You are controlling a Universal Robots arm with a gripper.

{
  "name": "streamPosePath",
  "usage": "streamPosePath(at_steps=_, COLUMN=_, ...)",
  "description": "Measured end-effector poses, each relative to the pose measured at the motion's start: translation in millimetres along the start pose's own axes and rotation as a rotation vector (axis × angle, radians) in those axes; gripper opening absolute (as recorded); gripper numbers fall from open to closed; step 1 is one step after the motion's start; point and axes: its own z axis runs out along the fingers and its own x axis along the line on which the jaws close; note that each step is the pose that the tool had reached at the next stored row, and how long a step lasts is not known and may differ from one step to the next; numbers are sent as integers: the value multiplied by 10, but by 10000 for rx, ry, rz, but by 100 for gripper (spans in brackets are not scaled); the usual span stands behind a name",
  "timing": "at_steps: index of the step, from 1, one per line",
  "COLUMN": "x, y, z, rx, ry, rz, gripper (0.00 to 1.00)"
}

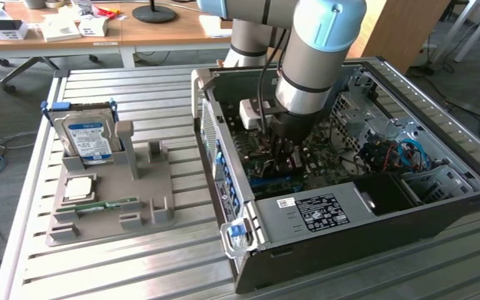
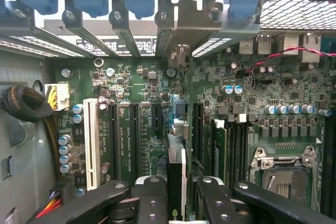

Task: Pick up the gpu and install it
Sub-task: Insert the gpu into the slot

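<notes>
Black hand point(image 2: 177, 187) grips the gpu point(image 2: 176, 156), a thin dark grey-black card, edge-on. Both sit over the green motherboard point(image 2: 136, 87) inside the open grey metal computer case point(image 1: 324, 250).

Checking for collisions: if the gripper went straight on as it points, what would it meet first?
Probably the motherboard, near its black expansion slots; the gpu clamped in the gripper's jaws would reach it before them. Depth is unclear.
</notes>
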Motion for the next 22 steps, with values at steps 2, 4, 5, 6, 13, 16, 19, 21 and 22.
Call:
streamPosePath(at_steps=2, x=0, y=0, z=0, rx=2, ry=-2, rz=0, gripper=26)
streamPosePath(at_steps=4, x=0, y=0, z=0, rx=2, ry=-2, rz=0, gripper=26)
streamPosePath(at_steps=5, x=0, y=0, z=1, rx=1, ry=0, rz=0, gripper=26)
streamPosePath(at_steps=6, x=1, y=0, z=5, rx=-1, ry=3, rz=-1, gripper=26)
streamPosePath(at_steps=13, x=3, y=0, z=38, rx=1, ry=0, rz=-1, gripper=26)
streamPosePath(at_steps=16, x=3, y=0, z=38, rx=1, ry=-1, rz=-1, gripper=26)
streamPosePath(at_steps=19, x=9, y=1, z=38, rx=1, ry=-3, rz=1, gripper=26)
streamPosePath(at_steps=21, x=15, y=0, z=38, rx=1, ry=-4, rz=-1, gripper=26)
streamPosePath(at_steps=22, x=18, y=0, z=38, rx=2, ry=-4, rz=0, gripper=26)
